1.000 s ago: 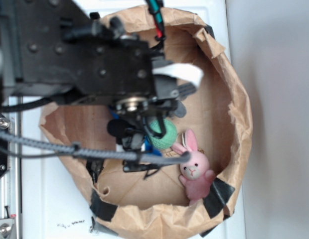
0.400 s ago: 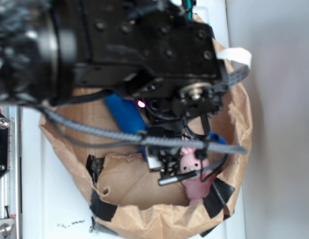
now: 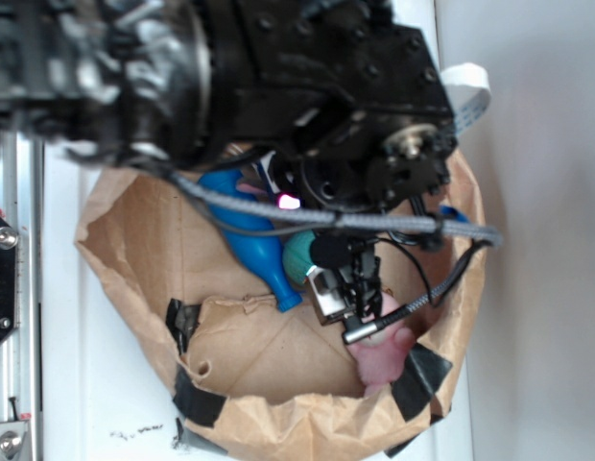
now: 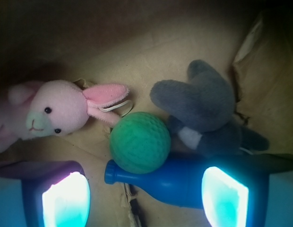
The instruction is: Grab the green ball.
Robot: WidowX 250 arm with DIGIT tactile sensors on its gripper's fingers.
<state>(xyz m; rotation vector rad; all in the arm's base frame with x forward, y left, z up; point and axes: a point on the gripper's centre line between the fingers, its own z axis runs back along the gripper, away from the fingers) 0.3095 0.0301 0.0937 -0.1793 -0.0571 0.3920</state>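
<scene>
I see the green ball [image 4: 140, 142] lying free on the brown paper floor of the bag [image 3: 125, 240], touching the neck of the blue bottle [image 4: 184, 182], with the pink bunny [image 4: 52, 113] just beside it and a grey plush toy [image 4: 203, 109] on its other side. My gripper [image 4: 145, 191] is spread wide and empty, its fingers [image 4: 65, 198] above the toys. I judge the grab not yet made: centring, descent and closing remain.

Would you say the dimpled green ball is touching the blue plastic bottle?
Touching: in the wrist view the dimpled green ball rests against the blue plastic bottle, no gap visible.
</scene>
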